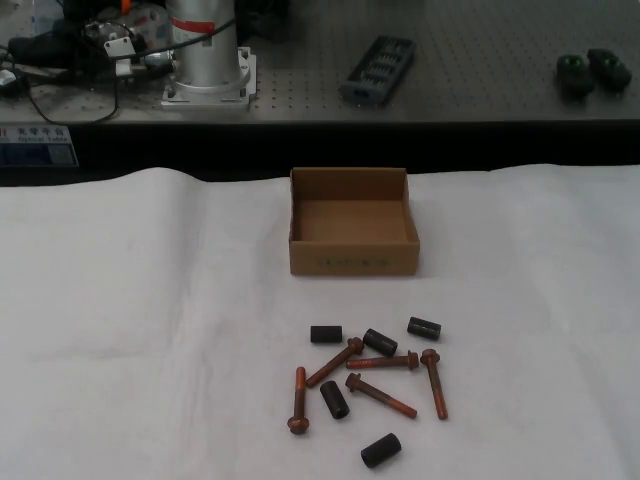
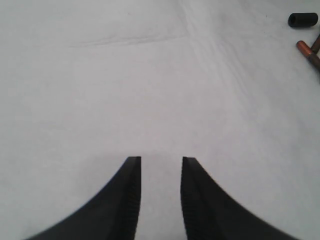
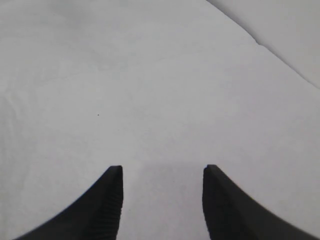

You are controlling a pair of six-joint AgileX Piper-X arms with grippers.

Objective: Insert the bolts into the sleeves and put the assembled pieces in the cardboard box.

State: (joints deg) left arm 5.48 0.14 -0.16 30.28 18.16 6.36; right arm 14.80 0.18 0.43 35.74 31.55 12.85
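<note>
My left gripper (image 2: 160, 159) hangs over the white sheet (image 2: 125, 90), its fingers a little apart and holding nothing. Its wrist view also shows me one black sleeve (image 2: 302, 20) and a rust-coloured bolt (image 2: 308, 52) at the frame's edge. My right gripper (image 3: 163, 167) is spread wider, also empty, over plain sheet. From the high view I see five bolts (image 1: 382, 362) and five sleeves (image 1: 335, 399) lying loose in a cluster, near the open cardboard box (image 1: 353, 258) on its camera side.
</note>
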